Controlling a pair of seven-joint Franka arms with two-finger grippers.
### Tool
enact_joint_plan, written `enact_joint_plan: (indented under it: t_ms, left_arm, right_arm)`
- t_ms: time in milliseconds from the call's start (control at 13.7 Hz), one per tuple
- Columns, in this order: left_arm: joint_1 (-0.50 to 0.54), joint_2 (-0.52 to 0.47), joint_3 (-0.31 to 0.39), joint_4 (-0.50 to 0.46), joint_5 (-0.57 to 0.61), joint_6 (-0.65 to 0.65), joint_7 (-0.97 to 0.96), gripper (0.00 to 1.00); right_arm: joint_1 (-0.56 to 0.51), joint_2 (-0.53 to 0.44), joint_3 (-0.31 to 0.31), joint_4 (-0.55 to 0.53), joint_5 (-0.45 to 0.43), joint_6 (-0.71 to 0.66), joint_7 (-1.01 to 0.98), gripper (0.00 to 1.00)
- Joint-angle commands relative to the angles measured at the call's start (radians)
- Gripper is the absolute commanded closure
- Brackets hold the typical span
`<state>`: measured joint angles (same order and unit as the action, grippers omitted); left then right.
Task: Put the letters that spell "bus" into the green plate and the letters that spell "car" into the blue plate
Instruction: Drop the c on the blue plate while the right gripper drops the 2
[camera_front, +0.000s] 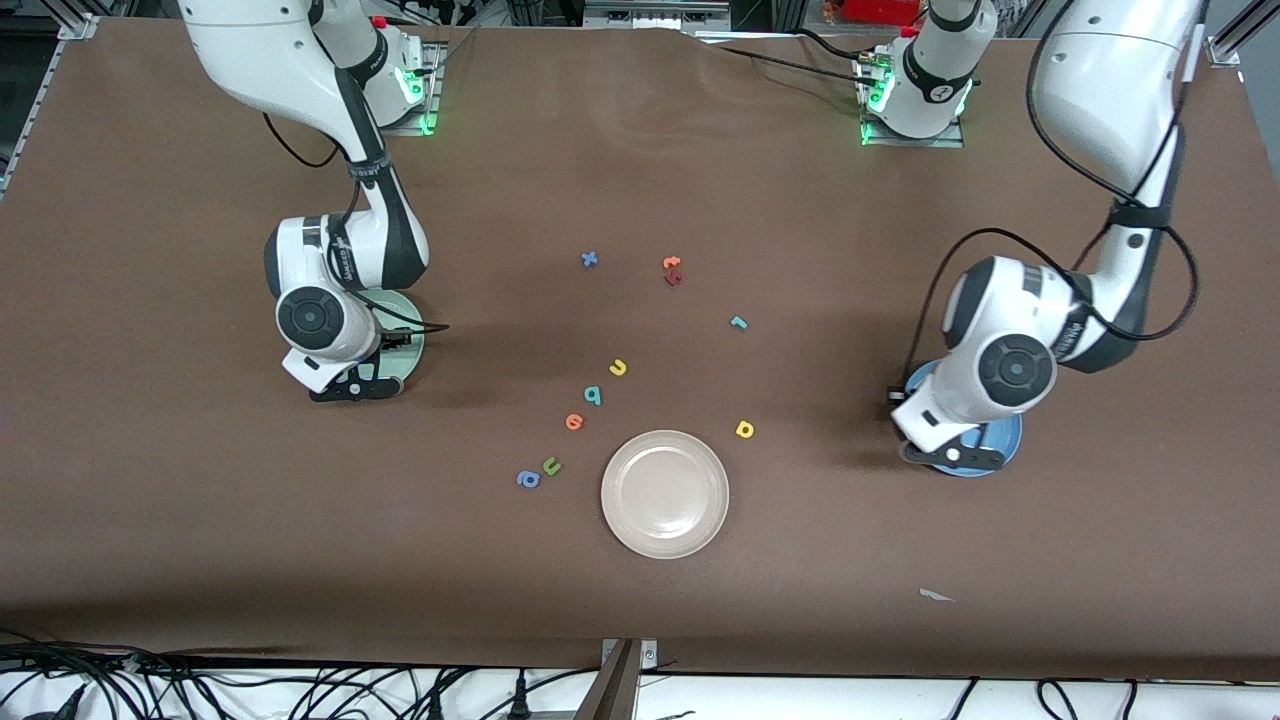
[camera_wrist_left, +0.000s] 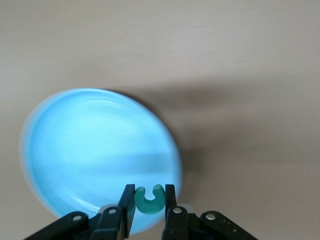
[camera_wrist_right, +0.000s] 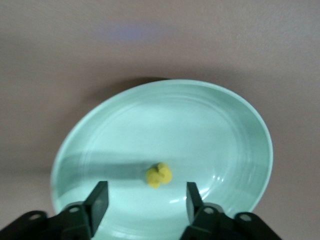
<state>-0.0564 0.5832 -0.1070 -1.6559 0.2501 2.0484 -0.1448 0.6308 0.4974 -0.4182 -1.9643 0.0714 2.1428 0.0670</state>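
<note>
Teal "c" (camera_wrist_left: 150, 199) over blue plate (camera_wrist_left: 75, 150)

Even overhead light, front view sharp. Arms cast soft shadows on the brown table (camera_front: 640, 180). Both wrist views soft and washed out.

Glossy green plate (camera_wrist_right: 235, 130); matt brown table (camera_front: 900, 250).

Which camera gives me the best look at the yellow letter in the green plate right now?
The right wrist view: the yellow letter lies plainly in the green plate, between the open right gripper fingers. In the front view the right arm hides it. The left wrist view does not show it.
</note>
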Motion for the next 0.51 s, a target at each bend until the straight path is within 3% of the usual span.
enact_joint_plan:
  t_ms: [0, 73, 146, 219, 438]
  left_arm:
    - [0.024, 0.064, -0.013, 0.031, 0.11, -0.007, 0.06, 0.79]
    - [0.026, 0.069, -0.014, 0.031, 0.141, 0.01, 0.076, 0.31]
    - [0.024, 0.069, -0.019, 0.033, 0.133, 0.024, 0.067, 0.0]
    - [0.014, 0.069, -0.023, 0.053, 0.097, 0.024, 0.053, 0.0]
    - [-0.043, 0.102, -0.033, 0.114, -0.162, 0.029, 0.004, 0.0]
  right_arm:
    - [0.01, -0.037, 0.007, 0.138, 0.141, -0.194, 0.006, 0.28]
    - [0.02, -0.028, 0.01, 0.181, 0.184, -0.222, 0.052, 0.28]
    - [0.039, -0.026, 0.012, 0.197, 0.201, -0.215, 0.123, 0.28]
    - [0.076, -0.017, 0.012, 0.211, 0.212, -0.201, 0.196, 0.28]
    - [0.177, 0.085, 0.012, 0.344, 0.281, -0.184, 0.405, 0.28]
